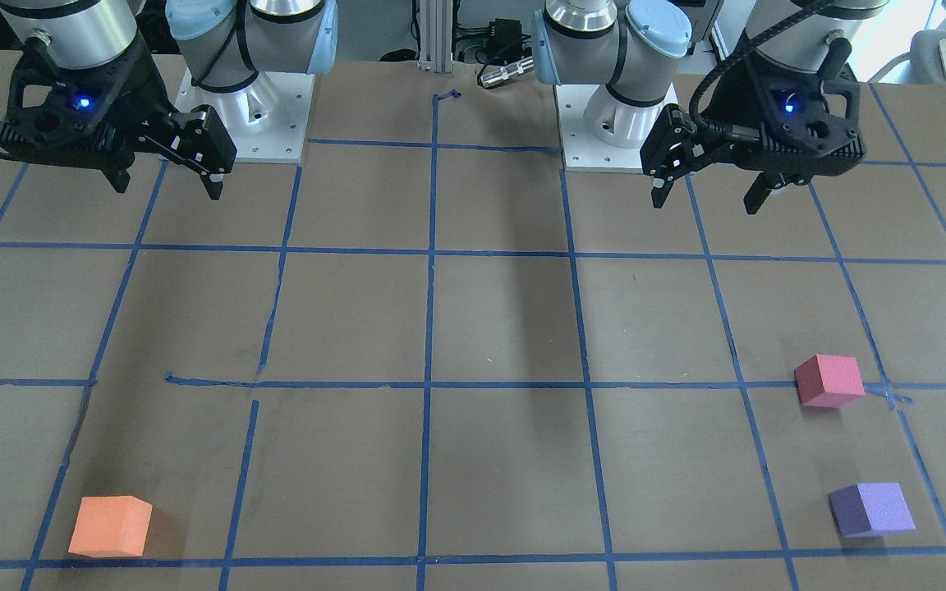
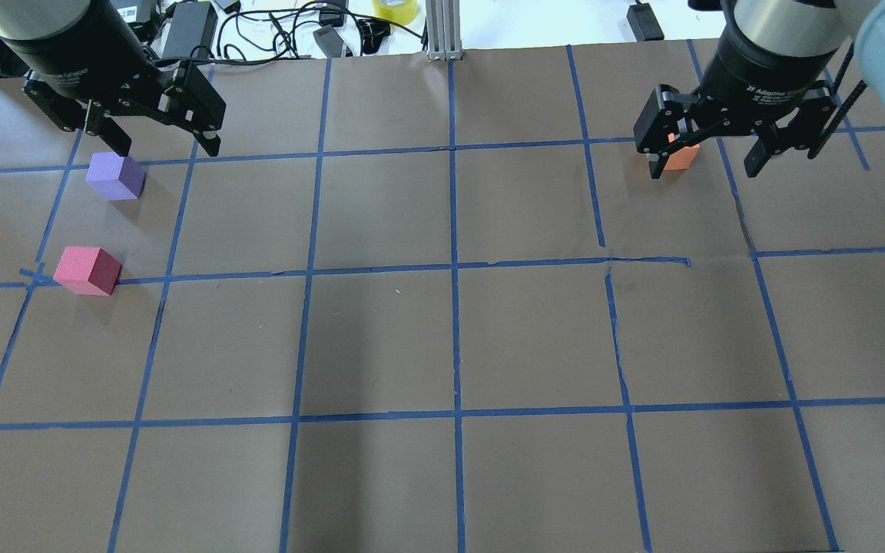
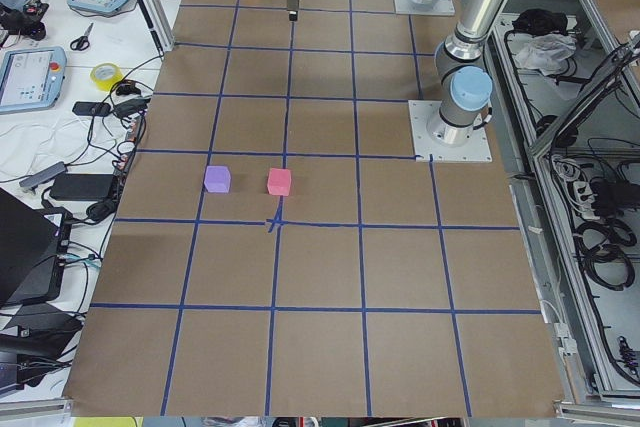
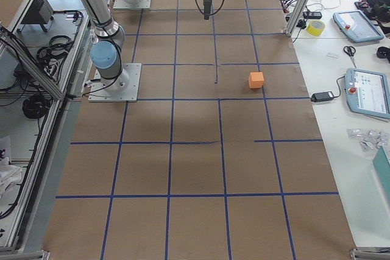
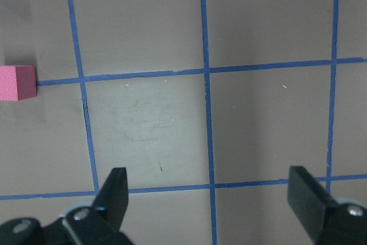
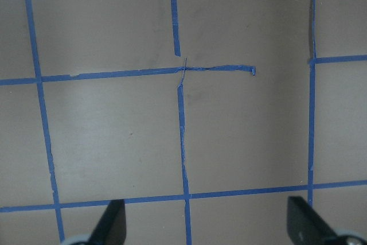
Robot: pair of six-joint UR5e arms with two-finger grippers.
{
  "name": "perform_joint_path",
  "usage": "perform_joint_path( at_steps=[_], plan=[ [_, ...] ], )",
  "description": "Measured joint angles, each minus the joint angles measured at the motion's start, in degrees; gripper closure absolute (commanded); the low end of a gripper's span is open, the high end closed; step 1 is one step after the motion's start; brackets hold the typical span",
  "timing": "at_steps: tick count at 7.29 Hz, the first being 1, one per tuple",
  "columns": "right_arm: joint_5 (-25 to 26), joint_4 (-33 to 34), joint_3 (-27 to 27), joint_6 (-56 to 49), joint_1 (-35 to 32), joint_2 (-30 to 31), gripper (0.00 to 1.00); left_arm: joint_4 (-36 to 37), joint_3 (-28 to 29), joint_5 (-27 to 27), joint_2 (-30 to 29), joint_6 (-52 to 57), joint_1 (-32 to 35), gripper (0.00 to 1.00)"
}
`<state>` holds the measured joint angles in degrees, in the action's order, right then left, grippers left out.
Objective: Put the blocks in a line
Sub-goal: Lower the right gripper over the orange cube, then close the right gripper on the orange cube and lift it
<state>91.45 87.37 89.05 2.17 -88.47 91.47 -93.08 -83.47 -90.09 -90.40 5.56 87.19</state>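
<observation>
- The left hand (image 1: 709,197) hangs above the table (image 1: 506,328) near its own base. Its fingers are spread wide and nothing is between them.
- The right hand (image 1: 167,187) is in the same state: released, empty and raised off the table. Its wrist camera shows only bare table and blue tape lines (image 1: 432,386) between the fingers.
- The orange block (image 1: 110,526) sits alone on the robot's right side, at the far edge from the robot. From overhead it seems to lie between the right hand's fingers, but the front view shows that hand high up and well apart from it.
- The pinkish-red block (image 1: 828,381) and the purple block (image 1: 873,510) lie near each other on the robot's left side. The pinkish-red one is closer to the robot and just beside a tape crossing, and the purple one is farther out.
- No line is formed yet, since the orange block is well apart from the other two.
- The blocks look like matte foam, so they are probably very light, a little soft and not slippery. A gentle squeeze should hold one, while a hard one would likely dent it.
- The best hold seems to be from above on two opposite flat side faces. Each block sits roughly square to the tape grid, so the wrist would need little or no turning to meet the faces squarely rather than the corners.
</observation>
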Motion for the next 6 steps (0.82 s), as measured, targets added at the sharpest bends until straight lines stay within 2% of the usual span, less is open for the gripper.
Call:
perform_joint_path(
  at_steps=[2, 3, 6],
  plan=[
    [-0.2, 0.4, 0.0, -0.6, 2.6, -2.1, 0.00, 0.0, 0.0, 0.0, -0.3, 0.0, 0.0, 0.00],
    [-0.5, 1.9, 0.0, -2.3, 4.0, -5.2, 0.00, 0.0, 0.0, 0.1, -0.4, 0.0, 0.0, 0.00],
    [-0.4, 19.3, 0.0, -11.8, 5.6, -16.4, 0.00, 0.0, 0.1, 0.1, -0.4, 0.0, 0.3, 0.00]
  ],
)
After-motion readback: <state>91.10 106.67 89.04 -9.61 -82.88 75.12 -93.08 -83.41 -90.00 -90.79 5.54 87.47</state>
